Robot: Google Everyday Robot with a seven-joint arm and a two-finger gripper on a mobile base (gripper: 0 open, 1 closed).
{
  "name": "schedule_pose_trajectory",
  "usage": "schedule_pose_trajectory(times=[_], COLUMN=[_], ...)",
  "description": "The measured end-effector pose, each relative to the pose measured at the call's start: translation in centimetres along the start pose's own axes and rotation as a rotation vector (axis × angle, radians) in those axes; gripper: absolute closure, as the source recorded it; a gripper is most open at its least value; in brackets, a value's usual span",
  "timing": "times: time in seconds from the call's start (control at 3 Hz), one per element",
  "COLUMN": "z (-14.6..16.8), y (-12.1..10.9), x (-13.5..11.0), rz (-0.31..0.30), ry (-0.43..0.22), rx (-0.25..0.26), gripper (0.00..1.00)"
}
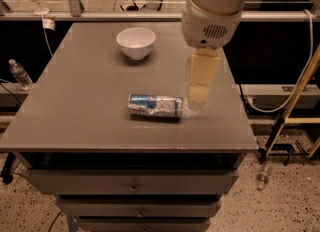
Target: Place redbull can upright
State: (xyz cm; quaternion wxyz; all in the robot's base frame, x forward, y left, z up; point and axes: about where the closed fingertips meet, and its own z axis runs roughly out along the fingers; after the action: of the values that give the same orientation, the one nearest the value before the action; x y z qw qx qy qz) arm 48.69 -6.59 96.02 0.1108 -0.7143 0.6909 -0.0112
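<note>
The redbull can (pixel 155 106) lies on its side near the middle front of the grey table (pixel 75 106), its crinkled silver-and-blue body running left to right. My gripper (pixel 199 98) hangs from the white arm (pixel 212 11), pointing down just to the right of the can's right end and above the table. It holds nothing.
A white bowl (pixel 136 42) stands at the back of the table, left of the arm. The table has drawers (pixel 132 186) below its front edge. A water bottle (pixel 19 73) stands on a ledge at the left, and another (pixel 262 176) lies at the right by a yellow stand.
</note>
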Motion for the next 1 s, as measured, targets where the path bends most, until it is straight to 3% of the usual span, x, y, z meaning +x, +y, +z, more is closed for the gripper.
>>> schedule_pose_trajectory(times=[0.33, 0.67, 1.0], z=[4.0, 9.2, 11.5], y=[-0.3, -1.2, -1.9], x=[-3.7, -6.2, -7.1], rz=[-0.014, 0.044, 0.095], ry=[0.043, 0.102, 0.123], rx=[-0.096, -0.184, -0.216], gripper=[0.00, 0.00, 0.00])
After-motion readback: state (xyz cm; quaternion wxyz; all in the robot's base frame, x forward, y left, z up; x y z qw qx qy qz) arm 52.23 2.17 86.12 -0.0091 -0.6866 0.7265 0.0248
